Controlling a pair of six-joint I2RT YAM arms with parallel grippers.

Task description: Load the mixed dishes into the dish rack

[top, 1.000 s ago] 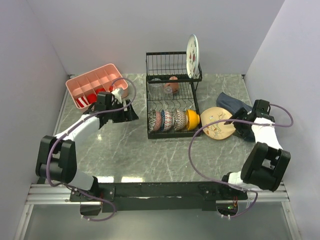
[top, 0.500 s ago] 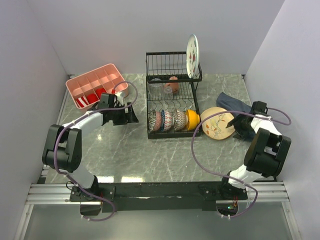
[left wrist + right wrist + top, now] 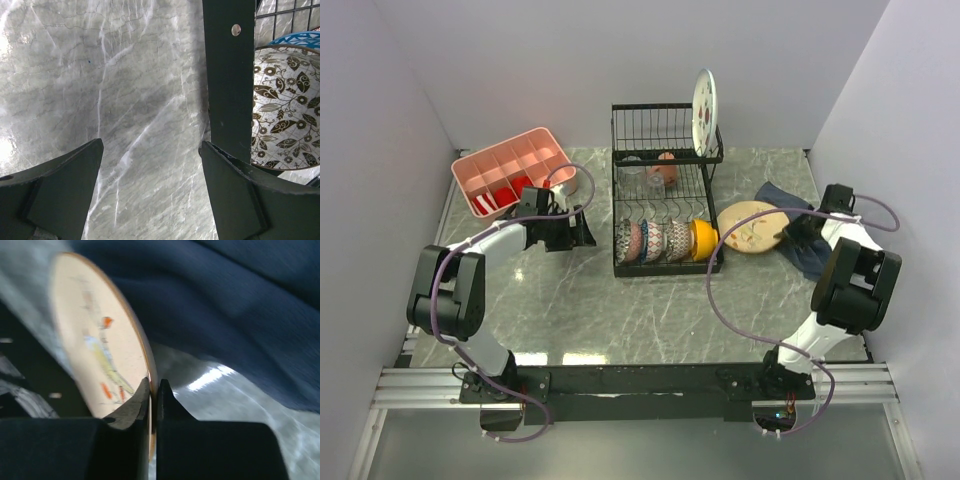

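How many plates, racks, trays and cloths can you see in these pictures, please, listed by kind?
Plates: 2 (cream plate, white plate)
Dish rack: 1
Pink tray: 1
Blue cloth: 1
Total: 5

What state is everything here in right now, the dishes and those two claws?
Cream bird-motif plate: tilted up, rim pinched.
Right gripper: shut on that plate's rim.
Left gripper: open, empty.
White watermelon-slice plate: upright in the black wire rack, tall back section.
Yellow bowl: on edge in the rack's front row.
Patterned small bowls: on edge beside it.
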